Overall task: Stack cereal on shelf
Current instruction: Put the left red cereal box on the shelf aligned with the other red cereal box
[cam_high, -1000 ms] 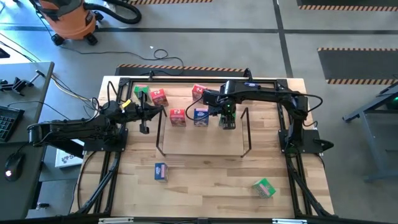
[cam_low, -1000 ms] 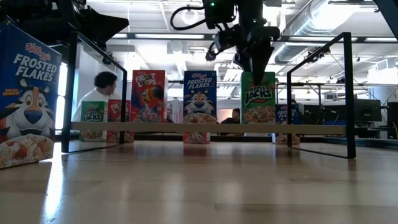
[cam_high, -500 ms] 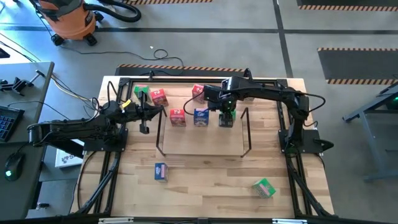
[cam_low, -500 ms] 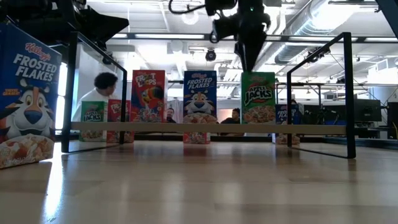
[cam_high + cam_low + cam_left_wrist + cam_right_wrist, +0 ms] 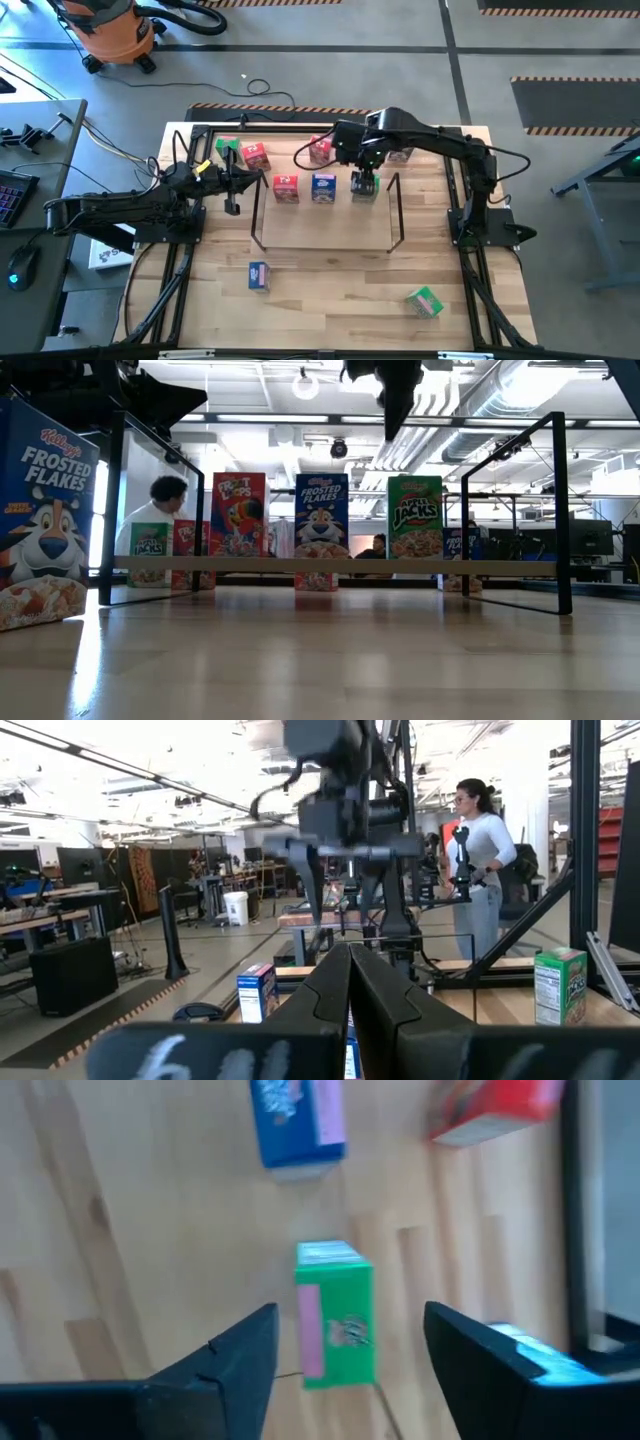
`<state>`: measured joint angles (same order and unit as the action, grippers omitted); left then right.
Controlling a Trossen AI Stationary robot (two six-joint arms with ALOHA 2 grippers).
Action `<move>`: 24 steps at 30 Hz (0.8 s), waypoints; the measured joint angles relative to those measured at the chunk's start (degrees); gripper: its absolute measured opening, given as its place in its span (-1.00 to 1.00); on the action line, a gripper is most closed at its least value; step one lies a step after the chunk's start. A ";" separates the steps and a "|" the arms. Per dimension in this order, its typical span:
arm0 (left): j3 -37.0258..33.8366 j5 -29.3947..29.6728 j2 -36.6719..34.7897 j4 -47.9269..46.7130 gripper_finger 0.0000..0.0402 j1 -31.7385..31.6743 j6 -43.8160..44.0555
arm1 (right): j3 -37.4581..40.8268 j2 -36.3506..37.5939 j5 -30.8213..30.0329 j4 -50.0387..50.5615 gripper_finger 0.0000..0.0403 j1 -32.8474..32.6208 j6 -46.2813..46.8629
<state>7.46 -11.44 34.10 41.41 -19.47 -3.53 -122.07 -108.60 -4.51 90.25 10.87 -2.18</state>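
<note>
The right dark six-joint arm reaches in from the table's right side, elbow bent high, wrist pointing straight down over the back middle of the table. Its two-finger right gripper (image 5: 366,180) hangs with fingers (image 5: 235,1365) spread wide apart, nothing between them. The left dark arm lies low along the left side, its left gripper (image 5: 233,203) pressed fully closed, empty.

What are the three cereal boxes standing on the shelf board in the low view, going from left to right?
Red Froot Loops box → blue Frosted Flakes box → green Apple Jacks box, all upright on the shelf.
</note>
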 joint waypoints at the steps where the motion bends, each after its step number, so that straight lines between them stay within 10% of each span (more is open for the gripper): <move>1: 0.00 -0.13 -0.01 -0.02 -1.00 -0.01 0.06 | -1.26 0.08 -1.40 -0.29 0.06 -0.33 0.19; 7: 0.00 -3.14 -0.01 0.28 -1.00 0.01 0.29 | 3.30 5.69 -2.53 -10.17 -0.34 -1.52 -5.43; 14: 0.02 -1.43 0.01 0.42 -1.00 0.00 2.60 | 30.52 17.87 -0.12 -40.77 -0.94 -1.13 -8.39; 24: 1.70 4.34 0.09 0.37 -1.00 -0.01 8.43 | 65.27 33.45 0.50 -92.57 -0.94 -1.18 -11.32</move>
<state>9.16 -7.10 34.19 41.78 -19.49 4.90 -56.80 -75.15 -4.01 -2.32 9.69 -13.50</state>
